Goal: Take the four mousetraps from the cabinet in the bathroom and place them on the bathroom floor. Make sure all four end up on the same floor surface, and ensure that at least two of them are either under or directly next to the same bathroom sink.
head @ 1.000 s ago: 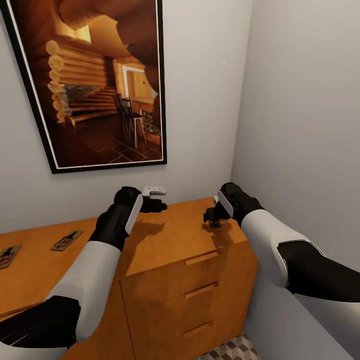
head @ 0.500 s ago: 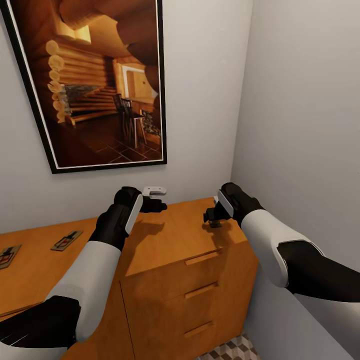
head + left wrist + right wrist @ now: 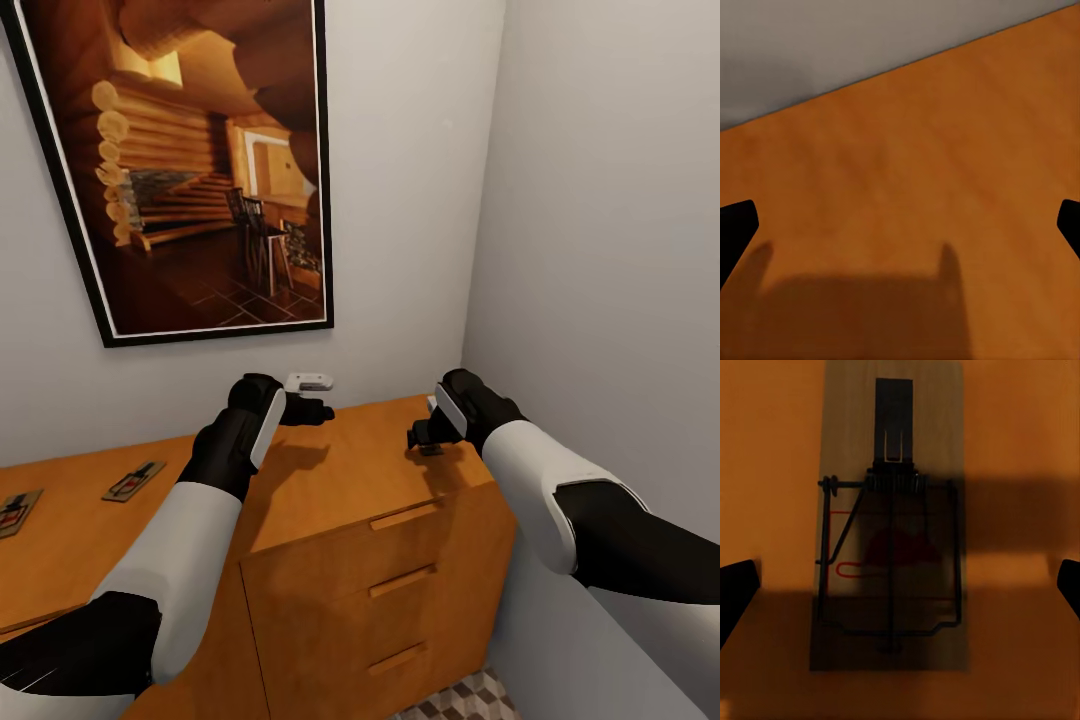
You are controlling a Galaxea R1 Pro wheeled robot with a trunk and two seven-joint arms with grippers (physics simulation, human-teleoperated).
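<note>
The head camera looks down over the cabinet; both wrist cameras face its top closely.

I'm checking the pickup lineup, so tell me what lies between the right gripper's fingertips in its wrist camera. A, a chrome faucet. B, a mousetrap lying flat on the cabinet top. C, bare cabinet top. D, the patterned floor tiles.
B: the right wrist view looks straight down on a mousetrap lying flat on the cabinet top, between the open fingertips of the right gripper.
</note>
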